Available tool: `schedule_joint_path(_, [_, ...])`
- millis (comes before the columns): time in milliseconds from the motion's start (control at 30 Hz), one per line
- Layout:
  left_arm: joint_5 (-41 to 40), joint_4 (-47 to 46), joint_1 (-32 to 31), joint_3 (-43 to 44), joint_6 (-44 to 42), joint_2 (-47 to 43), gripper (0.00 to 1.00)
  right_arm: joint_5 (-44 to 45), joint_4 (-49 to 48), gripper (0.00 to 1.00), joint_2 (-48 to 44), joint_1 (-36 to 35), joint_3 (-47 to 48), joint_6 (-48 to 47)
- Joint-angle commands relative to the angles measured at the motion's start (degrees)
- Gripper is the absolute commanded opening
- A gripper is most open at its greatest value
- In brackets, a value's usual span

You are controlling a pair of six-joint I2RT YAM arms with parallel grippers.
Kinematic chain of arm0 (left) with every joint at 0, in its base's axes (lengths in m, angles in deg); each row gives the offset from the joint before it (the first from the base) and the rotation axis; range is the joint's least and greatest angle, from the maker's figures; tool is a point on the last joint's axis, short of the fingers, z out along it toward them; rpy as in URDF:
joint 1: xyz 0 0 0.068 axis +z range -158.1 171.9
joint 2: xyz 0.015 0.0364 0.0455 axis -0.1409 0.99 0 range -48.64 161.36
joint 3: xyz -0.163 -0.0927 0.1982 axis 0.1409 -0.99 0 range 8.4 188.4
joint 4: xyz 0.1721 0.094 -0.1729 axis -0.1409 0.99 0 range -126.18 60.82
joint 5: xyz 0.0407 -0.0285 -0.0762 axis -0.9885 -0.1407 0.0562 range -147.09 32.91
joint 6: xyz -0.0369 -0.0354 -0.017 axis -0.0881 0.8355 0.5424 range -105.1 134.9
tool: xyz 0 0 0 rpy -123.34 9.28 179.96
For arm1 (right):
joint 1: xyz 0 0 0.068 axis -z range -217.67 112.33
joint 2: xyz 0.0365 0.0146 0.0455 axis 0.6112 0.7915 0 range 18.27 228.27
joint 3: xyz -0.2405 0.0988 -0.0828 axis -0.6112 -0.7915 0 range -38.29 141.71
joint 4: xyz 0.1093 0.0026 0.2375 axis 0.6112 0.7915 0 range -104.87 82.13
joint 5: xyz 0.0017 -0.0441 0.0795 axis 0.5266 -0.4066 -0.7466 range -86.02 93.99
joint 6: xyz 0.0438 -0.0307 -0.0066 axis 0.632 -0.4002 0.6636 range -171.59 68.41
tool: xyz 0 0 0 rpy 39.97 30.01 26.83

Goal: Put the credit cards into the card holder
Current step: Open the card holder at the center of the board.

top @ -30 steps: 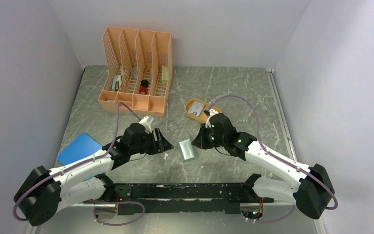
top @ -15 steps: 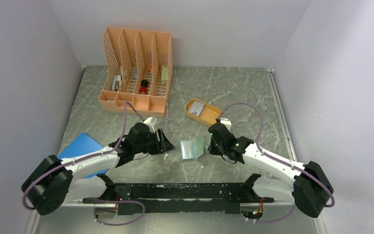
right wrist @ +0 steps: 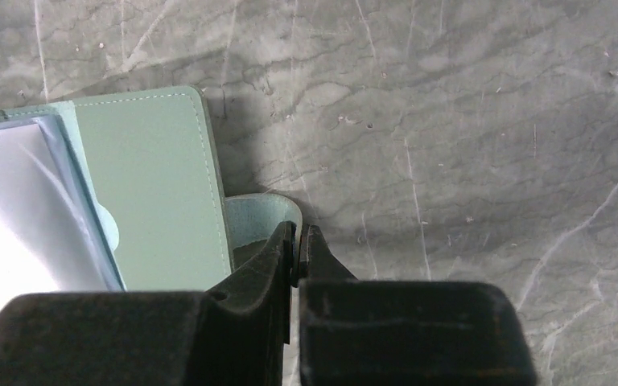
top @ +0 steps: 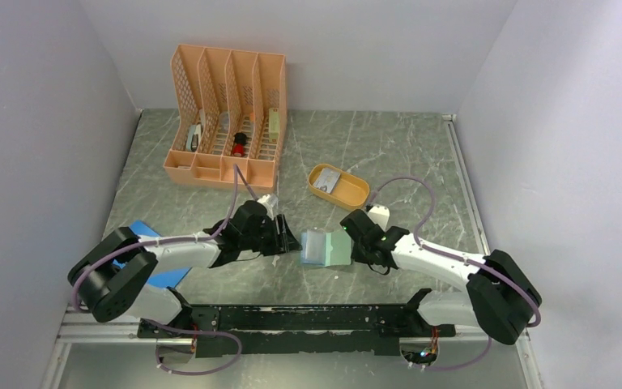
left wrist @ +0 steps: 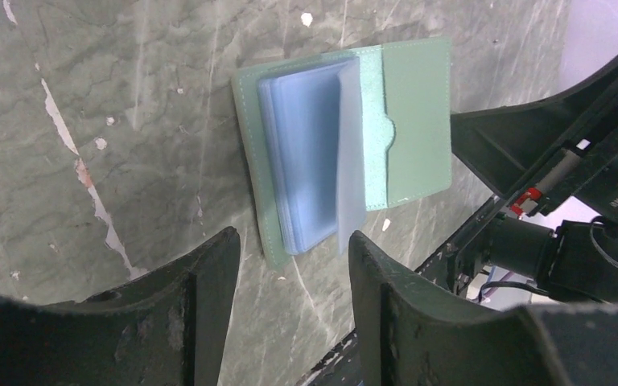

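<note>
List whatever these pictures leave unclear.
- Cards in the tray: top view, too small to count.
- Wallet pockets: left wrist view, blurred clear sleeves hide whether any card is inside.
- Blue sheet: top view, mostly covered by the left arm.
- Rack contents: top view, too small, behind lattice.

Pale green folding card holder (top: 330, 248) with hazy blue plastic sleeves (left wrist: 310, 161), grey-green white-veined stone tabletop (top: 389, 150), orange oval plastic tray (top: 355, 197).

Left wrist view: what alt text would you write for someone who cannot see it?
A pale green card holder lies open on a grey marbled table, clear bluish sleeves standing up. Two dark fingers, apart, frame it from below; the right arm shows at right.
</note>
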Motion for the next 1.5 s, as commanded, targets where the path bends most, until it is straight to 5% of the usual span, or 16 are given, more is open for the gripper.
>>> schedule_joint_path(0, [0.6,-3.2,-0.7,1.9,-1.4,2.0,0.55,1.6,-1.2,0.00,0.8,0.4,-1.7,2.3])
schedule_joint_path(133, [1.8,-5.3,-0.8,2.4,-0.9,1.8,0.50,1.5,-1.7,0.00,1.6,0.4,-2.0,2.3])
schedule_joint_path(1033, [-1.0,-0.2,-5.0,9.7,-3.3,11.7,0.60,-1.4,-4.8,0.00,2.7,0.4,-2.4,1.1])
schedule_joint_path(1467, [4.8,-8.7,-5.9,10.0,-1.6,14.8,0.34,-5.9,-7.9,0.00,4.0,0.4,-2.0,-0.3])
